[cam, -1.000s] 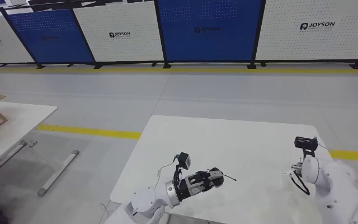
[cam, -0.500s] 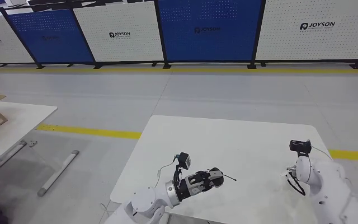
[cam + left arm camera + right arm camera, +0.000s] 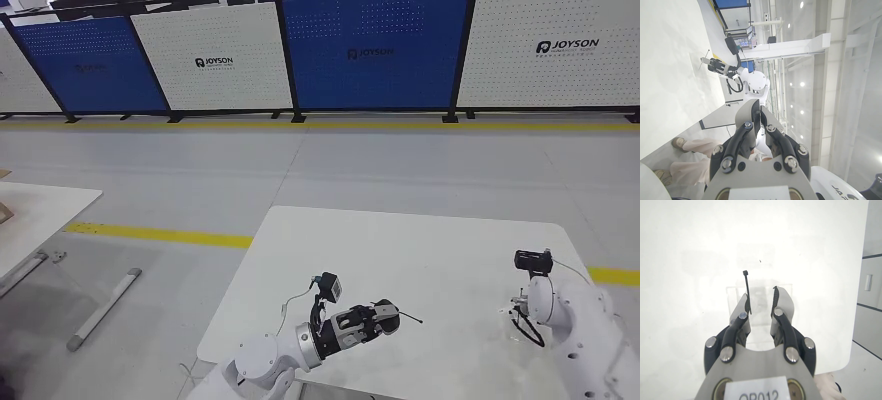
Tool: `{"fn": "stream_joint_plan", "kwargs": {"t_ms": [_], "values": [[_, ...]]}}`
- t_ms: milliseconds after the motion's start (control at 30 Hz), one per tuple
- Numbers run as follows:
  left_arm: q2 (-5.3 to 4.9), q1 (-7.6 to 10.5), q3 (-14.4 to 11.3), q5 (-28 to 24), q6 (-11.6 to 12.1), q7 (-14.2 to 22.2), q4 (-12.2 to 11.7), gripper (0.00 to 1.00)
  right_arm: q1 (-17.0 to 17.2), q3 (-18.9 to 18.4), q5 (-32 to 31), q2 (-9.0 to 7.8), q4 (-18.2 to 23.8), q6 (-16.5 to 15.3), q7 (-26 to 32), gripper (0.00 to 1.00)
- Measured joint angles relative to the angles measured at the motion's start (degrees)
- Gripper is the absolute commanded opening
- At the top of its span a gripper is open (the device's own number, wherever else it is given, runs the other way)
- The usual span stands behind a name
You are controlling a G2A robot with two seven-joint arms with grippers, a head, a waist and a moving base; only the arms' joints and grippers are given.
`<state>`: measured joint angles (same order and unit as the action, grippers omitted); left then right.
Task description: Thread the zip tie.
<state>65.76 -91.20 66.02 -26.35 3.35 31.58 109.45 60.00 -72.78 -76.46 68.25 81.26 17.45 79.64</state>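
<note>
A thin black zip tie (image 3: 747,289) lies along one pad of my right gripper (image 3: 760,291), its square head pointing away from the wrist. That gripper is open and hangs just above a small clear block (image 3: 731,298) on the white table. In the top view the right gripper (image 3: 514,306) is near the table's right edge. My left gripper (image 3: 388,318) is near the front edge, shut on another thin black strip (image 3: 412,320) that sticks out sideways. In the left wrist view the left gripper (image 3: 760,109) has its pads pressed together, and the right gripper (image 3: 705,61) is farther off.
The white table (image 3: 400,250) has bare room between the two arms. Its front edge is close to the left gripper, its right edge to the right gripper. A second table (image 3: 40,215) stands off to the left. Blue and white pegboard panels (image 3: 370,55) line the back.
The right arm has come down a little, and its gripper has opened. The left arm has stayed where it was.
</note>
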Motion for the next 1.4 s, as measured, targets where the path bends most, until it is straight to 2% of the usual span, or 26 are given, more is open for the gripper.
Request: {"fn": "stream_joint_plan", "kwargs": {"t_ms": [400, 600, 800, 900, 1000, 1067, 1167, 1267, 1400], "values": [[0.0, 0.0, 0.0, 0.0, 0.0, 0.0, 0.0, 0.0, -0.51, 1.04, -0.27, -0.22, -1.4, -0.29, 0.0, 0.33], [0.0, 0.0, 0.0, 0.0, 0.0, 0.0, 0.0, 0.0, 0.57, 0.21, 0.04, -0.6, 1.07, 0.07, 0.0, 0.33], [0.0, 0.0, 0.0, 0.0, 0.0, 0.0, 0.0, 0.0, 3.71, -1.05, -0.56, -1.21, 5.84, 0.15, 0.0, 0.33], [0.0, 0.0, 0.0, 0.0, 0.0, 0.0, 0.0, 0.0, 6.29, -2.64, -0.78, -1.62, 10.35, 0.71, 0.0, 0.33], [0.0, 0.0, 0.0, 0.0, 0.0, 0.0, 0.0, 0.0, 10.17, -5.5, -0.69, -2.04, 18.04, 1.3, -0.56, 0.32], [0.0, 0.0, 0.0, 0.0, 0.0, 0.0, 0.0, 0.0, 13.9, -8.19, 0.74, -2.24, 23.86, 1.58, -3.12, 0.3], [0.0, 0.0, 0.0, 0.0, 0.0, 0.0, 0.0, 0.0, 19.04, -12.29, 3.22, -2.31, 29.69, 2.03, -8.87, 0.32], [0.0, 0.0, 0.0, 0.0, 0.0, 0.0, 0.0, 0.0, 21.9, -14.73, 4.73, -2.25, 31.15, 2.03, -11.81, 0.32], [0.0, 0.0, 0.0, 0.0, 0.0, 0.0, 0.0, 0.0, 21.25, -14.83, 4.48, -2.21, 29.24, 1.77, -9.82, 0.31]]}}
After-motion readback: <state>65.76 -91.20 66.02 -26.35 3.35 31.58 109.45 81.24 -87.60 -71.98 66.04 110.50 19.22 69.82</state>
